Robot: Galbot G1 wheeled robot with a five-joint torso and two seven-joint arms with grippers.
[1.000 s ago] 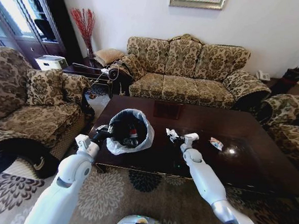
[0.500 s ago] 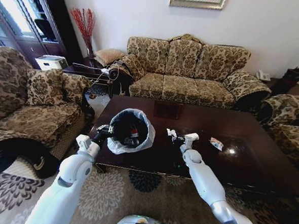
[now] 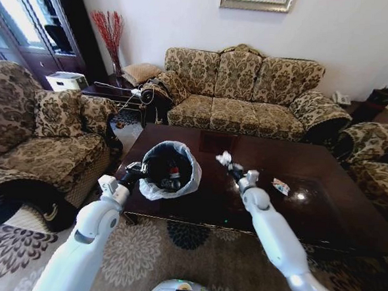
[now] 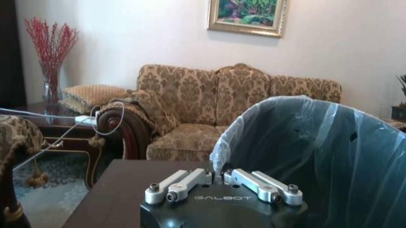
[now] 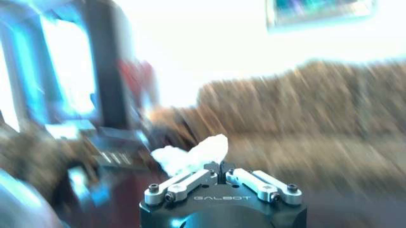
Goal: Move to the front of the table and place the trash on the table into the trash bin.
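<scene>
Since lifting off the table [image 3: 323, 193], my right gripper [image 3: 230, 165] pinches a tissue [image 3: 224, 158], frame centre | left gripper [image 3: 134, 169] probably clamps trash bin [image 3: 153, 190] rim | drop next.

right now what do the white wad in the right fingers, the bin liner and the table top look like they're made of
The crumpled white wad in the right gripper looks like soft tissue paper: matte, ragged folds. The round black bin's translucent liner looks like thin plastic film: wrinkled, shiny streaks. The dark rectangular table seems to be lacquered wood, since it mirrors light.
</scene>
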